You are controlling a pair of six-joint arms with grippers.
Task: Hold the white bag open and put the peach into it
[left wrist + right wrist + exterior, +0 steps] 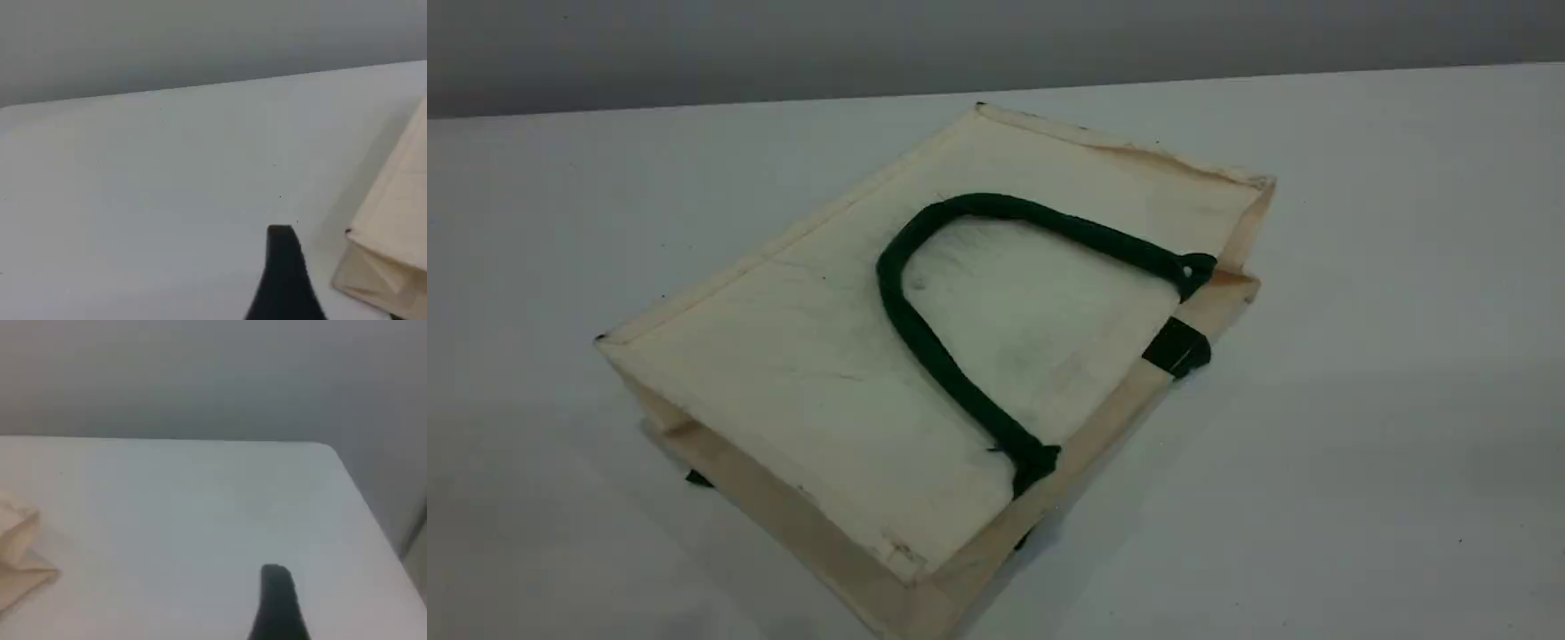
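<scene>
Bench (1360, 400): one, pale grey-white, matte top, spanning the scene from near edge to far. Rounded corner at the far right in the right wrist view. Wall (783, 44): plain grey, running behind the bench's far edge.

The bag (845, 356) lies flat on the table (1387, 373), near the middle, turned at a slant. One handle (925, 342) lies on top of the bag, folded back over it. The bag's open end faces the table's right side. In the left wrist view the bag sits at the right edge. In the right wrist view it sits at the left edge.
</scene>
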